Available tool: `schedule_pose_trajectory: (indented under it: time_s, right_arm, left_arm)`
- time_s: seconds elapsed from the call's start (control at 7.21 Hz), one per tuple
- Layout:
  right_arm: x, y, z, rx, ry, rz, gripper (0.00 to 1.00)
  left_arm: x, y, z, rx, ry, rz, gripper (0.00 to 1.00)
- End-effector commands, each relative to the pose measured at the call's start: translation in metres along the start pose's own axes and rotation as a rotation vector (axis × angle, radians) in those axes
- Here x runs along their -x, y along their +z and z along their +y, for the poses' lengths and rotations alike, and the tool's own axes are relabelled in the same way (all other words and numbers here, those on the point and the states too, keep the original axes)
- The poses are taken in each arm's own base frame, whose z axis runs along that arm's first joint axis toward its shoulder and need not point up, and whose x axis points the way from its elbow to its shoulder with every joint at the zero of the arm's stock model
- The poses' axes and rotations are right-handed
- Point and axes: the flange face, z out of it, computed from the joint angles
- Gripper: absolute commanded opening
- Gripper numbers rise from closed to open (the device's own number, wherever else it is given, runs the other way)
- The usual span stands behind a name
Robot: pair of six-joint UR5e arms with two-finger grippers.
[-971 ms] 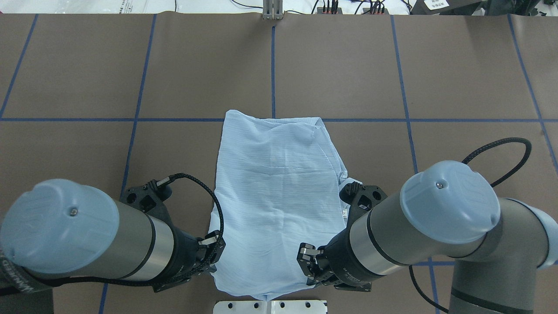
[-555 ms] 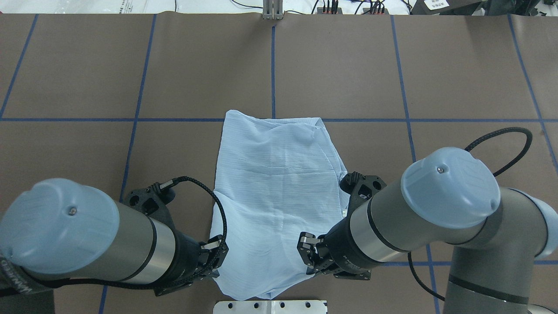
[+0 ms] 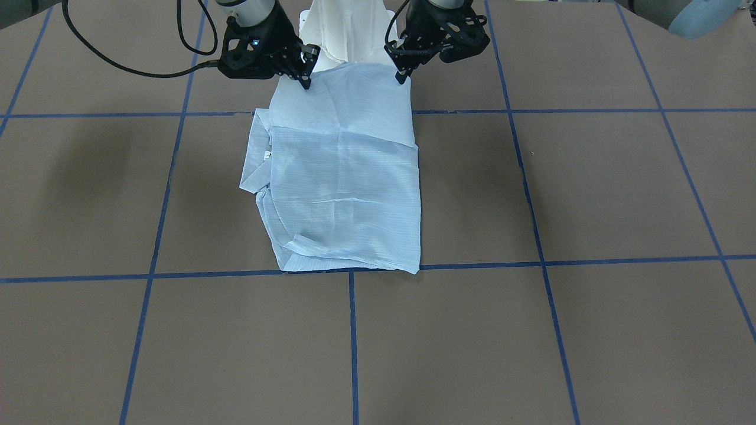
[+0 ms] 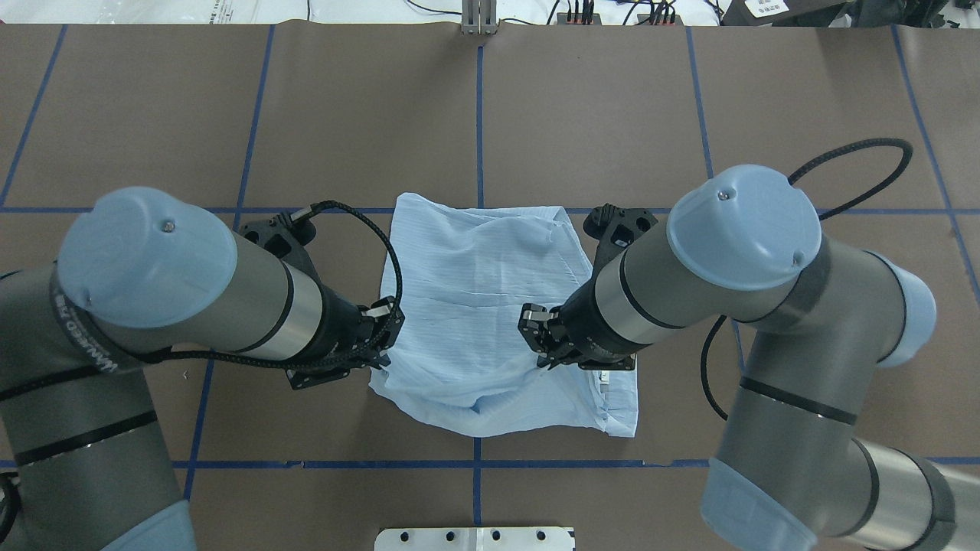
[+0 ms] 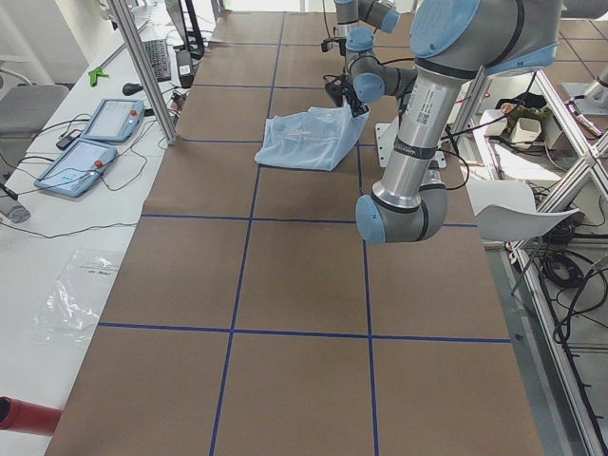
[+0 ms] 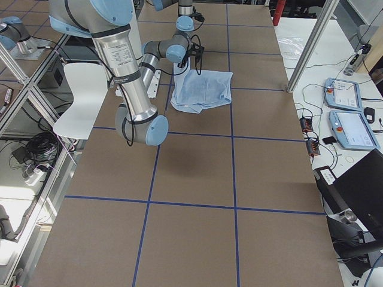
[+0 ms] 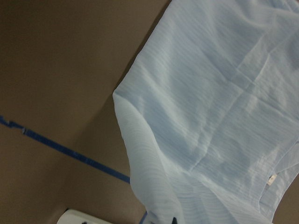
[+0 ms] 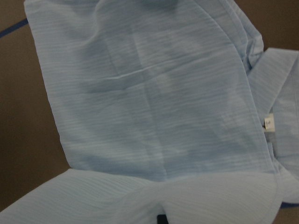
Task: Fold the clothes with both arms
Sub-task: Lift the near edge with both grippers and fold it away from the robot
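The light-blue striped shirt (image 4: 475, 291) lies in the middle of the brown table, partly folded, with its collar side and white label (image 4: 605, 375) toward my right. My left gripper (image 4: 380, 348) is shut on one near corner of the shirt's hem and my right gripper (image 4: 545, 358) on the other. Seen from across the table, the left gripper (image 3: 403, 77) and right gripper (image 3: 306, 82) hold that edge of the shirt (image 3: 342, 189) raised off the table. Both wrist views are filled with the cloth (image 7: 210, 93) (image 8: 149, 93) hanging below the fingers.
The white pedestal plate (image 4: 475, 538) sits at the near table edge behind the shirt. Blue tape lines (image 4: 479, 115) grid the brown mat. A black cable (image 4: 850, 161) loops off my right arm. Off the table's end lie two tablets (image 5: 90, 142).
Both grippers have moved away from the robot's base, carrying the shirt's near hem up and over its middle. The near part now doubles over, and the label side shows at the right.
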Motion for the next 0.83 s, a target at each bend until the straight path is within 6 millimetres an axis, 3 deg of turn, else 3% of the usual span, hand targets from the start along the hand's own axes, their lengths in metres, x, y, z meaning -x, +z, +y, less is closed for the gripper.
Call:
schedule_pose_trajectory:
  time_s: [0.0,0.28,0.42,0.69]
  right_arm:
    - [0.021,0.013,-0.067,-0.099,-0.082,0.046,0.0]
    - [0.052,0.03,-0.111,-0.127,-0.081,0.085,0.0]
    - [0.063,0.041,-0.135,-0.143,-0.094,0.087,0.0]
    - [0.063,0.048,-0.175,-0.171,-0.098,0.095,0.0]
  left_arm:
    - [-0.023,0.028,-0.081,-0.059,-0.01,0.011,0.0]
    - [-0.044,0.057,-0.129,-0.099,-0.022,0.023,0.0]
    - [-0.051,0.061,-0.137,-0.107,-0.02,0.023,0.0]
    - [-0.065,0.066,-0.156,-0.127,-0.013,0.018,0.0]
